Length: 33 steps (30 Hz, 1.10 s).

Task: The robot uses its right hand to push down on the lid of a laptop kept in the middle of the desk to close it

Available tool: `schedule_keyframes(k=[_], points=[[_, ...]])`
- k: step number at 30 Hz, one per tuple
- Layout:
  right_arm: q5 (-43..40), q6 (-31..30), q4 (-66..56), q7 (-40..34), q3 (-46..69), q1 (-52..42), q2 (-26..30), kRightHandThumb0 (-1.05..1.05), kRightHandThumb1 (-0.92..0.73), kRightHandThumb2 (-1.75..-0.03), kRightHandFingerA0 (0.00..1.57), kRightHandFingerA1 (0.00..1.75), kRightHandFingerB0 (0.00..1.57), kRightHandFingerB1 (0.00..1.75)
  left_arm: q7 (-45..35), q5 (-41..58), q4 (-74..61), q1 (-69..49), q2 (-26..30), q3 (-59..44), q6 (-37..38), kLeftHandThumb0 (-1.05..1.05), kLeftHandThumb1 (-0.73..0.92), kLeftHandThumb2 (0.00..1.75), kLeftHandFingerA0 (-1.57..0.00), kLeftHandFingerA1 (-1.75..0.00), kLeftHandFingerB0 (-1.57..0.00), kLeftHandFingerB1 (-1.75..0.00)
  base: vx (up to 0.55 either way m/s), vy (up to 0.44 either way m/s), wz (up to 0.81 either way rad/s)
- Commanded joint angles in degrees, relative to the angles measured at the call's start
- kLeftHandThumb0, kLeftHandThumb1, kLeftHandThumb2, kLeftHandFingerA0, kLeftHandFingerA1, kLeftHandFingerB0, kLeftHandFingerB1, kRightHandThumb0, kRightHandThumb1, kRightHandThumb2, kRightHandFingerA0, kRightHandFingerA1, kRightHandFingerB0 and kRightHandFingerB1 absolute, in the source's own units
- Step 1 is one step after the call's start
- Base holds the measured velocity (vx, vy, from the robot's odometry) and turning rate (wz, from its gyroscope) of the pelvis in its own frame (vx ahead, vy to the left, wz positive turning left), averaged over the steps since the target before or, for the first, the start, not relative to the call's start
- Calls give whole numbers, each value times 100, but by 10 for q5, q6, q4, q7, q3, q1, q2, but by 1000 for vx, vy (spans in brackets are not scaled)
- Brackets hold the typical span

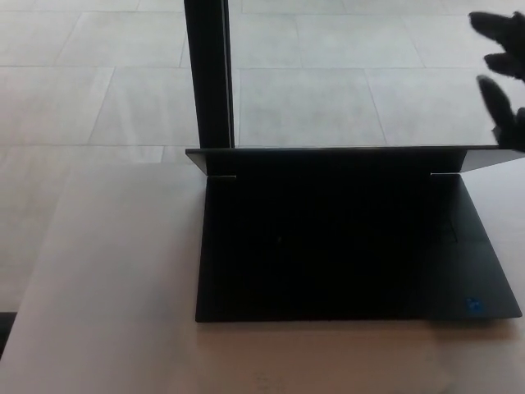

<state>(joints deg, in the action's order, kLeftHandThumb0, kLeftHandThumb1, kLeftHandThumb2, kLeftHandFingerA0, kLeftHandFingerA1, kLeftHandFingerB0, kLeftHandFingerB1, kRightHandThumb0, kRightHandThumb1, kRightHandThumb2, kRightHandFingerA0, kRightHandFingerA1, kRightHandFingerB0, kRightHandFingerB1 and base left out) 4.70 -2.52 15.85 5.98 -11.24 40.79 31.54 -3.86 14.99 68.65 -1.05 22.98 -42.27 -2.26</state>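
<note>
Black laptop (pixel 344 246) with a blue sticker (pixel 473 307) on a pale desk (pixel 107 312).

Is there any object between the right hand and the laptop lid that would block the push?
Nothing visible does. The right hand hangs open above the lid at its right end, with only bare floor behind it.
</note>
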Motion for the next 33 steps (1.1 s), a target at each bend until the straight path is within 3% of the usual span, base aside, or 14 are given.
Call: schedule_keyframes(k=[1, 2, 3, 7, 8, 10, 11, 13, 19, 20, 23, 26, 27, 33], points=[[279, 87, 93, 69, -228, 59, 21, -90, -92, -69, 21, 54, 22, 32, -8, 32, 17, -13, 21, -12, 21, -84, 92, 75, -48, -67, -42, -47, 0, 0, 0], [282, 84, 104, 70, -239, 64, 20, -90, -92, -70, 20, 53, 22, 32, -9, 33, 18, -11, 21, -12, 17, -78, 75, 114, -46, -69, -36, -56, 0, 0, 0], [295, 87, 119, 61, -254, 69, 18, -91, -92, -71, 21, 56, 22, 32, -8, 31, 18, -9, 22, -11, 15, -82, 92, 74, -46, -66, -40, -46, 0, 0, 0], [317, 87, 134, 59, -291, 73, 25, -92, -91, -71, 19, 55, 20, 33, -9, 20, 16, -13, 20, 0, 24, -81, 92, 75, -48, -65, -41, -47, 0, 0, 0], [319, 86, 140, 59, -298, 74, 26, -90, -92, -69, 20, 53, 22, 32, -9, 20, 17, -12, 20, 1, 23, -78, 76, 114, -46, -68, -36, -56, 0, 0, 0], [321, 86, 150, 53, -306, 72, 28, -89, -92, -69, 21, 52, 23, 31, -9, 21, 15, -13, 20, 0, 21, -78, 76, 115, -46, -69, -37, -57, 0, 0, 0], [323, 87, 163, 47, -313, 73, 29, -91, -91, -71, 21, 52, 22, 32, -14, 28, 18, -12, 20, -6, 18, -84, 91, 79, -43, -65, -36, -46, 0, 0, 0], [326, 79, 187, 41, -323, 75, 30, -93, -92, -72, 21, 53, 23, 32, -5, 30, 18, -11, 19, -9, 20, -82, 92, 75, -47, -67, -42, -47, 0, 0, 0], [335, 79, 230, 15, -340, 61, 54, -90, -92, -69, 24, 58, 28, 35, -10, 30, 16, -18, 21, -8, 20, -82, 92, 74, -47, -66, -42, -48, 0, 0, 0], [334, 77, 230, 16, -339, 59, 56, -91, -92, -70, 23, 57, 28, 35, -12, 28, 18, -18, 21, -6, 23, -88, 78, 94, -46, -67, -38, -52, 0, 0, 0], [326, 80, 231, 8, -340, 51, 61, -89, -92, -69, 26, 55, 31, 34, -11, 27, 18, -18, 20, -4, 26, -83, 92, 75, -47, -66, -41, -48, 0, 0, 0], [306, 90, 218, 2, -330, 22, 63, -95, -78, -83, 28, 58, 28, 38, -10, 31, 21, -8, 20, -2, 22, -88, 79, 94, -46, -67, -37, -51, 0, 0, 0], [302, 90, 210, 4, -328, 14, 64, -95, -79, -83, 28, 58, 27, 38, -10, 32, 20, -7, 21, -3, 22, -83, 92, 75, -46, -66, -39, -47, 0, 0, 0], [272, 73, 117, -20, -295, -105, 59, -87, -92, -72, 27, 54, 24, 35, -12, 37, 19, -7, 27, -1, 23, -84, 91, 80, -41, -64, -36, -46, 0, 0, 0]])
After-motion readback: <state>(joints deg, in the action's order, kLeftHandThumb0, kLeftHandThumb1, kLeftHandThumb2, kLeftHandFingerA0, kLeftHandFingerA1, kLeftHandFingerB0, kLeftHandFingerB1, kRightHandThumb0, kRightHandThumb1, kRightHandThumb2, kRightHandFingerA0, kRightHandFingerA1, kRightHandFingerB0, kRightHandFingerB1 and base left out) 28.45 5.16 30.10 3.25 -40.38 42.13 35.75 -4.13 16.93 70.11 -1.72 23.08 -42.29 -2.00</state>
